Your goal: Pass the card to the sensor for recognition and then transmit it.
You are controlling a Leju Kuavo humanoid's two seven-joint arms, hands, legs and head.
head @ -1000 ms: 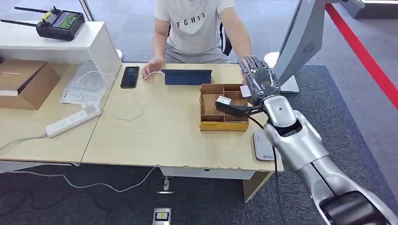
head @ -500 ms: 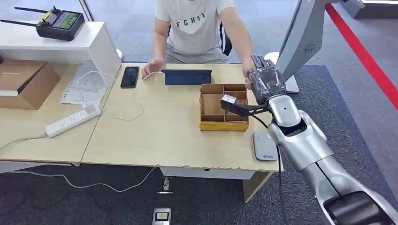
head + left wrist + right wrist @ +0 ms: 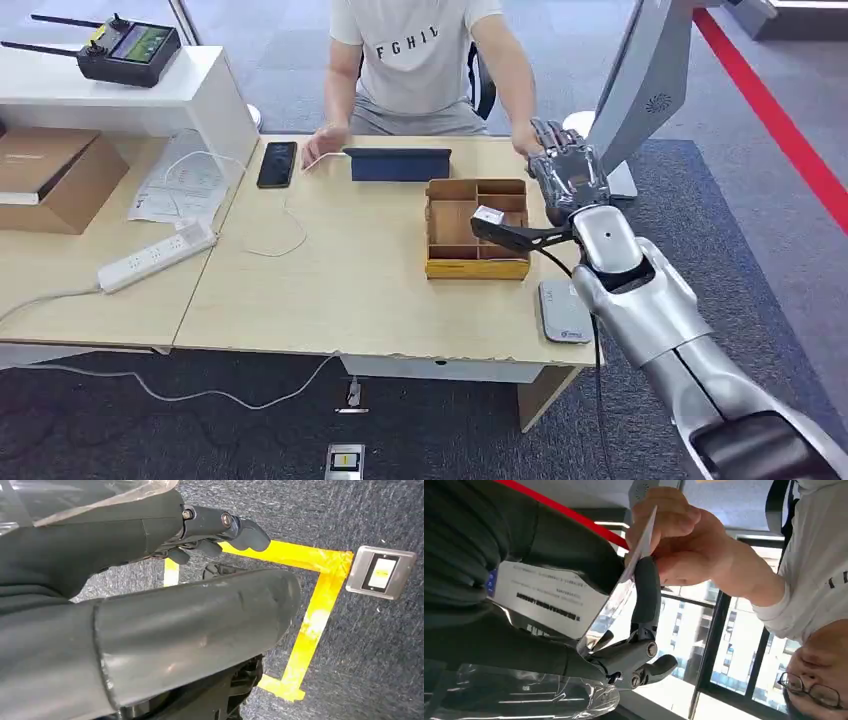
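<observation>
Head view: right hand [image 3: 566,178] is raised over the far right corner of the wooden desk [image 3: 330,290], beside the grey monitor stand [image 3: 640,90], palm side away from the camera. The person's hand [image 3: 524,136] sits right at its fingertips. Card not discernible here, too small or hidden behind the hand. Partitioned wooden tray [image 3: 476,228] is just left of the wrist; grey sensor pad [image 3: 563,312] lies on the desk's near right edge under the forearm. Dark tablet [image 3: 397,164] and black phone [image 3: 277,163] sit further along the far edge, white power strip [image 3: 157,257] well to the left.

Left wrist view: left hand [image 3: 210,527] hangs over dark carpet with yellow floor tape [image 3: 320,595]. Fingers are curled in, nothing in them.

Right wrist view: the card [image 3: 621,587], thin and seen nearly edge-on, sits between the right hand's thumb and a dark finger [image 3: 646,587], fingers clamped on it. The person's hand [image 3: 676,532] pinches the card's far end, so both are holding it.
</observation>
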